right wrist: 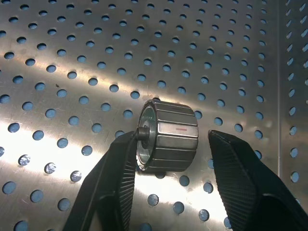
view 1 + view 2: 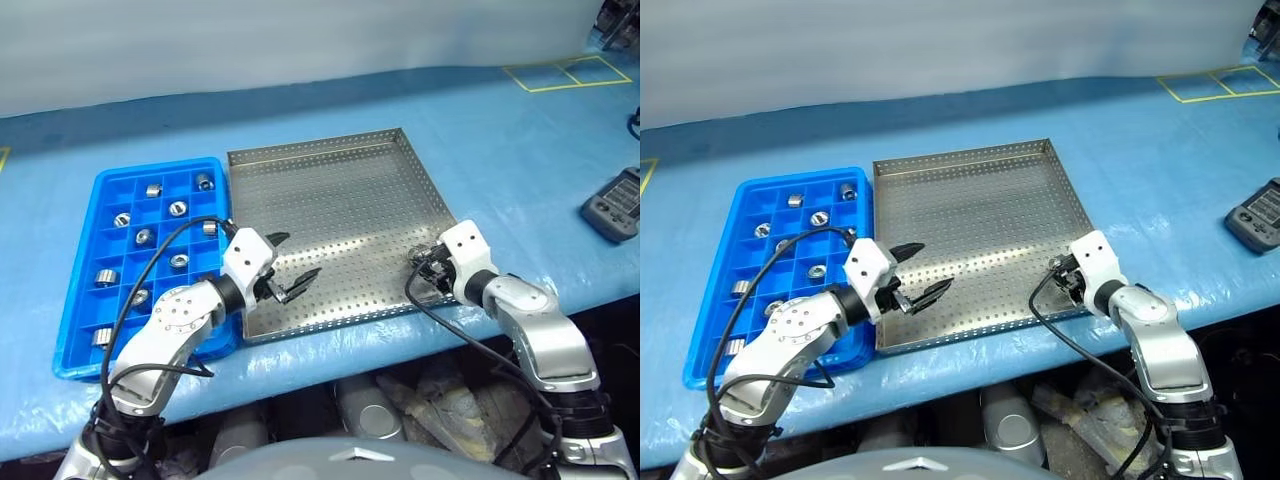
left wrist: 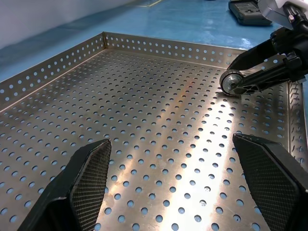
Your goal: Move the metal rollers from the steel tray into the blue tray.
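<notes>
A blue tray [image 2: 85, 260] lies just left of the steel tray [image 2: 340, 200], with rollers [image 2: 178, 208] in its compartments. The left gripper [image 2: 286, 266] reaches level over the steel tray's near left corner, fingers spread wide and empty. At its near right corner the right gripper [image 1: 168, 159] angles down, fingers narrowly bracketing one roller [image 1: 167, 135] on the floor; one finger touches it, the other stands just apart. No writing is readable.
</notes>
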Robot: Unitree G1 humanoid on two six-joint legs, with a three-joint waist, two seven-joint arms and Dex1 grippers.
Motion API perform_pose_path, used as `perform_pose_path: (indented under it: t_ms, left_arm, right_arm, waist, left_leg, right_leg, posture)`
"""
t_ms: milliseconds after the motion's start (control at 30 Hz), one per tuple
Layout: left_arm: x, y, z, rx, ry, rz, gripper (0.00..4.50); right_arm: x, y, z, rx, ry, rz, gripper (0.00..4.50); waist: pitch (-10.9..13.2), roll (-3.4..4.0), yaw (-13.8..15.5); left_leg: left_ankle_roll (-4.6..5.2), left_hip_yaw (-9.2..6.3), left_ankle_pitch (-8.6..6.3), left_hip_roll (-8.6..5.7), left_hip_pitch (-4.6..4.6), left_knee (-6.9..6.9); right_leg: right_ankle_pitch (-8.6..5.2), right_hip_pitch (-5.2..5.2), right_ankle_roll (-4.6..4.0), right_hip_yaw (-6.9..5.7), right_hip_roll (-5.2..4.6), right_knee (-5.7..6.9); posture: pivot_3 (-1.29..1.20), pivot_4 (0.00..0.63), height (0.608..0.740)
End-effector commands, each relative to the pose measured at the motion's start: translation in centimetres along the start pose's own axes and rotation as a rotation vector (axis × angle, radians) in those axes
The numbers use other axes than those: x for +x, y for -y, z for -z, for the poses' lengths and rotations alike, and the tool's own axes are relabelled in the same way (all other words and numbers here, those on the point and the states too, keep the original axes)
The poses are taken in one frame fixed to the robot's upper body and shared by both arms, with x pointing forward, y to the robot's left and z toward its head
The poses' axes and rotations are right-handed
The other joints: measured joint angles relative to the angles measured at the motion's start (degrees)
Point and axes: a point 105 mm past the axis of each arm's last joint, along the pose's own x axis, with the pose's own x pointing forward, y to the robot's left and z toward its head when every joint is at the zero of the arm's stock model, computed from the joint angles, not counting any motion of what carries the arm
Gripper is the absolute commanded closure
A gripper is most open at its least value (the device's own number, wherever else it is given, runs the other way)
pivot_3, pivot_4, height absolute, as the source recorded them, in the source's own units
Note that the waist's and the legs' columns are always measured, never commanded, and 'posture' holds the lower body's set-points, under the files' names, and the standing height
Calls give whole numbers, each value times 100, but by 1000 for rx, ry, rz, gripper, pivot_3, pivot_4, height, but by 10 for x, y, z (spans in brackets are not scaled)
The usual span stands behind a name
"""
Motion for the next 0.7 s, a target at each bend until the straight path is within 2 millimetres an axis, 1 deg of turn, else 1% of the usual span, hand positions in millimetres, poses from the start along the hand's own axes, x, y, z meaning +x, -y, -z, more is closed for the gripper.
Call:
perform_pose_path:
  t_ms: [33,133,267,300,367,467,567,600,700]
  left_arm:
    - [-5,-4,-11,31,41,-29,74]
    - [-5,-4,-11,31,39,-33,74]
    - [-7,-4,-10,31,39,-38,74]
    - [-8,-5,-10,31,39,-40,74]
    - [-15,-9,-12,18,46,-67,74]
    - [-32,-18,-16,0,50,-122,74]
    - [-59,-26,-18,1,9,-200,74]
    - [-66,-28,-19,4,-4,-222,74]
    - [-94,-33,-22,10,-45,-321,74]
  right_arm:
    - [-1,0,-9,-11,35,2,3144]
    - [0,1,-13,-15,48,9,3198]
    - [-1,-5,-28,-25,112,-14,3198]
    - [-2,-7,-33,-27,133,-25,3198]
    - [-1,-17,-53,-24,210,-68,3198]
    - [4,-37,-72,-38,275,-151,3198]
    - [15,-69,-93,-60,337,-294,3198]
    - [18,-77,-98,-64,350,-333,3198]
    - [29,-114,-113,-114,382,-510,3198]
  waist:
    - [0,0,6]
    - [0,0,8]
    - [0,0,-1]
    - [0,0,-1]
    - [1,0,-5]
    - [4,-4,-8]
    - [8,-12,34]
    - [9,-14,65]
    - [15,-25,227]
  left_leg:
    - [1,0,0,0,0,0]
    - [1,1,-1,0,1,0]
    - [1,6,-1,0,0,0]
    - [1,7,-1,0,0,0]
    - [1,7,-1,1,0,0]
    - [1,14,-1,6,-3,-2]
    - [1,13,-1,8,10,-1]
    - [1,11,-1,9,15,-2]
    - [1,8,-1,7,13,-2]
  right_leg:
    - [0,0,0,0,0,-1]
    - [1,0,2,1,0,-1]
    - [1,0,4,5,1,0]
    - [2,0,4,6,1,0]
    - [2,0,4,7,1,0]
    - [3,-3,6,17,6,4]
    - [4,-5,7,16,7,6]
    - [3,-8,6,15,7,7]
    - [3,-12,5,12,3,3]
  posture:
    - [-244,150,740]
    - [-244,150,740]
    - [-244,150,740]
    - [-224,150,740]
    - [-213,150,740]
    - [-174,150,740]
    - [-108,150,740]
    - [-95,150,740]
    - [-30,150,740]
